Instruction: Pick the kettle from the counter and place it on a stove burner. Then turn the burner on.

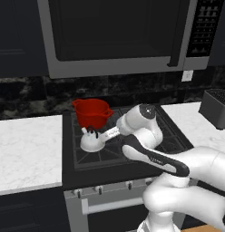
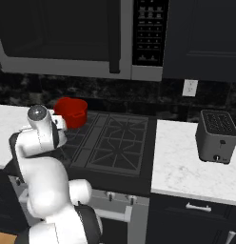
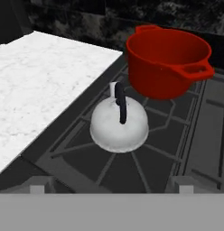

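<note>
Kettle placement looks done: in the left base view we find the one small squat white-silver kettle (image 1: 92,141) upright on the front-left burner (image 1: 100,153) of the black gas cooktop, just in front of the single red two-handled pot (image 1: 92,112) on the rear-left grate. The white arm's gripper (image 1: 101,136) sits close beside the kettle, on its right. We count four control knobs (image 1: 98,189) along the stove front, one microwave (image 1: 119,34) above and one grey toaster (image 1: 216,108) on the right counter.

In the right base view we see the same pot (image 2: 71,112), one toaster (image 2: 216,136) and one wall socket (image 2: 189,87).

In the hand view the kettle (image 3: 119,126) stands centred on the grate, its thin dark handle (image 3: 120,102) arching over the dome. The two fingertips (image 3: 37,186) stand wide apart, clear of it, holding nothing. We judge the kettle light, rigid and smooth-skinned, so slippery at the dome; the handle is the sound place to take hold.
</note>
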